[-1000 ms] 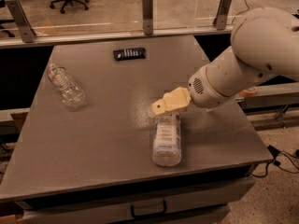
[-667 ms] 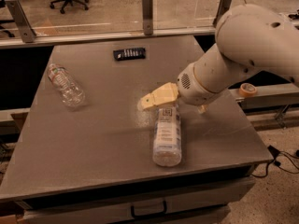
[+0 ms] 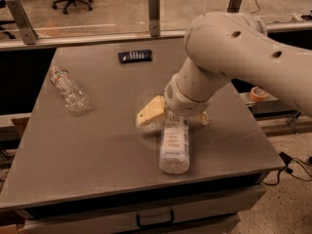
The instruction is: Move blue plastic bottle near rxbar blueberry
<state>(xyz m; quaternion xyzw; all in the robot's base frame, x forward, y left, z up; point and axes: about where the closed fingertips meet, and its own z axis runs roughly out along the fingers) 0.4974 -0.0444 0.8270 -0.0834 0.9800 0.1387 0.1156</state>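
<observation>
Camera view: end effector [image 3: 173, 121] has swung left and come down over the cap end of the lying blue plastic bottle [image 3: 174, 147], fingers spread on either side and not yet clamped, so the grasp looks next. The rxbar blueberry [image 3: 135, 56] sits well beyond it, slightly left, with bare desk [image 3: 97, 145] between. The crinkled bottle [image 3: 69, 88] lies far left, and the front desk edge is near the bottle's base.

End effector [image 3: 173, 120] low, centre, fingers [image 3: 151, 113] spread.
</observation>
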